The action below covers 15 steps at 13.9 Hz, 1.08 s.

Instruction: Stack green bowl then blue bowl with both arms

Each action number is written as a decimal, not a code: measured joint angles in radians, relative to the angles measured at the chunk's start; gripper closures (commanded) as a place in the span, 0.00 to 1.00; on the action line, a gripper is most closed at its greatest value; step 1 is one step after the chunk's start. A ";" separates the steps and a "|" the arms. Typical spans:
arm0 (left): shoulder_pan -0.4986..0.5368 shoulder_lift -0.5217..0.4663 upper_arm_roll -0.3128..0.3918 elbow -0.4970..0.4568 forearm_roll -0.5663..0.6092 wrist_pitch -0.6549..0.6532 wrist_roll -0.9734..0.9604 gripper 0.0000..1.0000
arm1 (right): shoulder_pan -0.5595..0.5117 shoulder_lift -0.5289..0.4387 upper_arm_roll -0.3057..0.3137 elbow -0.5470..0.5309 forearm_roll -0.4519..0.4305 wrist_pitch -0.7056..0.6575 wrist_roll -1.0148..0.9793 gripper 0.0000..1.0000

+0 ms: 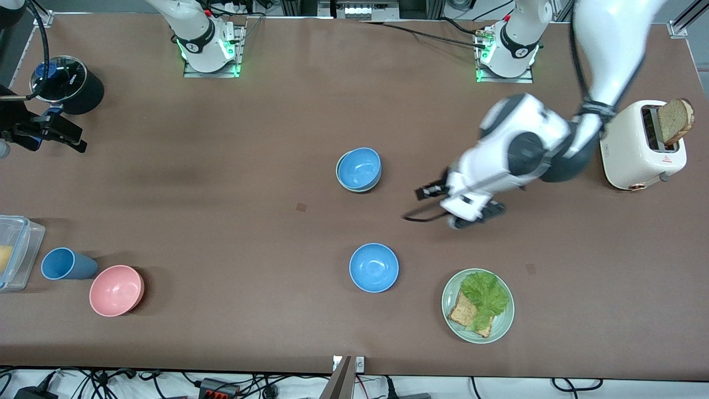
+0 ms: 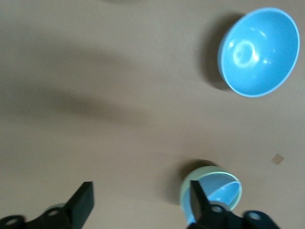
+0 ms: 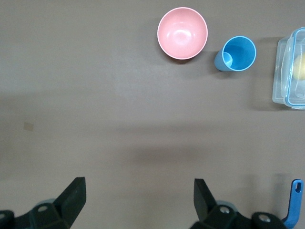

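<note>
The green bowl (image 1: 348, 187) stands mid-table with a blue bowl (image 1: 359, 168) nested in it. A second blue bowl (image 1: 374, 267) stands alone, nearer the front camera. My left gripper (image 1: 424, 205) is open and empty, over bare table beside the stack, toward the left arm's end. In the left wrist view the left gripper (image 2: 138, 205) is open, the green bowl (image 2: 187, 188) with the blue bowl (image 2: 221, 188) inside lies partly hidden by one finger (image 2: 196, 200), and the lone blue bowl (image 2: 259, 52) is apart. My right gripper (image 1: 66, 136) (image 3: 139, 200) is open and empty at the right arm's end.
A green plate (image 1: 501, 327) with lettuce and toast sits near the front edge. A toaster (image 1: 637, 147) with bread stands at the left arm's end. A pink bowl (image 1: 116, 290), blue cup (image 1: 65, 264), clear container (image 1: 22, 244) and black pot (image 1: 69, 83) are at the right arm's end.
</note>
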 measured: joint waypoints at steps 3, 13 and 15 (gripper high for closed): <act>0.013 -0.080 0.131 0.004 -0.055 -0.055 0.261 0.00 | 0.000 0.000 -0.002 -0.001 0.000 -0.006 0.001 0.00; -0.127 -0.423 0.653 -0.069 -0.128 -0.192 0.751 0.00 | 0.001 0.000 -0.001 -0.002 -0.008 -0.006 0.001 0.00; -0.129 -0.456 0.672 -0.031 -0.128 -0.211 0.751 0.00 | 0.001 0.000 -0.002 -0.003 -0.009 -0.006 0.001 0.00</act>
